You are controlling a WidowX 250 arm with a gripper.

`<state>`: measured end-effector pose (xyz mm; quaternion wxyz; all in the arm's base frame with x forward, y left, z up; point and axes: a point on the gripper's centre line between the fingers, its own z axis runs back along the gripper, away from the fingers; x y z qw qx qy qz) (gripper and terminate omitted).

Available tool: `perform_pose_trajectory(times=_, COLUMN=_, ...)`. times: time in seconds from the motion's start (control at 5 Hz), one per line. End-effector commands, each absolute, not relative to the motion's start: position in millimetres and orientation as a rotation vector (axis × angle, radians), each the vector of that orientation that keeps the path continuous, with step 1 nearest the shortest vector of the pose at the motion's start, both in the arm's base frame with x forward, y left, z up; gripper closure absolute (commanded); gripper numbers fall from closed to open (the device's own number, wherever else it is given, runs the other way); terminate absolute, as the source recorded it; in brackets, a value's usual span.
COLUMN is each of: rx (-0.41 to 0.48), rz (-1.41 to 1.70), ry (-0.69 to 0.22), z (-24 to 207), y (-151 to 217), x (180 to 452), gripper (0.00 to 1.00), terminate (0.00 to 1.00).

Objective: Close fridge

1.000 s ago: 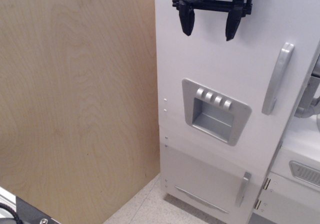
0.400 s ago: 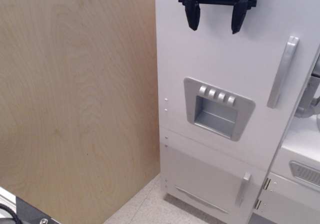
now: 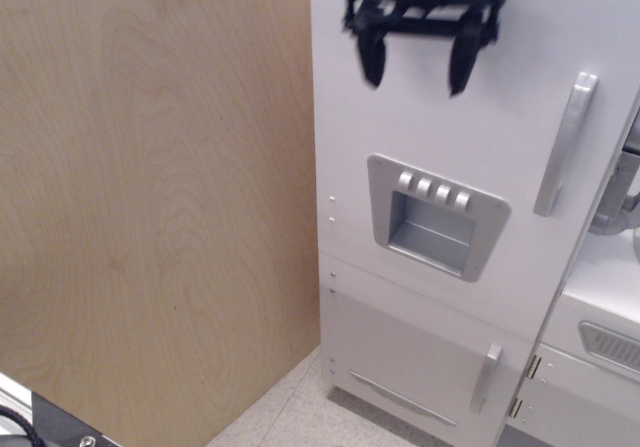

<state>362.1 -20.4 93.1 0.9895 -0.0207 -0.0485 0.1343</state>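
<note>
The tall white toy fridge (image 3: 440, 137) fills the right half of the view. Its big door carries a silver vertical handle (image 3: 566, 143) at the right and a grey dispenser panel (image 3: 436, 216) with a row of buttons. The door lies flush with the fridge front; no shelves show. My black gripper (image 3: 415, 75) hangs in front of the upper door, above the dispenser panel and left of the handle. Its two fingers are spread apart and hold nothing. It is blurred by motion.
A light wooden panel (image 3: 150, 197) fills the left half. Below the big door is a smaller door with a short silver handle (image 3: 486, 376). A white unit with a grey vent panel (image 3: 610, 347) stands at the lower right. Speckled floor (image 3: 290, 417) shows at the bottom.
The door swung the last bit flush, its handle shifting right and up. My gripper rose towards the top edge, then came back down and slightly left.
</note>
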Motion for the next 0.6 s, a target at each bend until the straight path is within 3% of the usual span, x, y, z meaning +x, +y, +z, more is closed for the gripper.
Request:
perform_pose_trajectory(times=0.0, rx=-0.066, rz=0.187, ry=-0.145, z=124.8, y=-15.7, x=307.1, gripper=0.0, terminate=0.0)
perform_pose_trajectory(times=0.2, rx=-0.066, rz=0.187, ry=-0.145, z=124.8, y=-15.7, x=307.1, gripper=0.0, terminate=0.0)
perform_pose_trajectory(times=0.4, rx=-0.066, rz=0.187, ry=-0.145, z=124.8, y=-15.7, x=307.1, gripper=0.0, terminate=1.0)
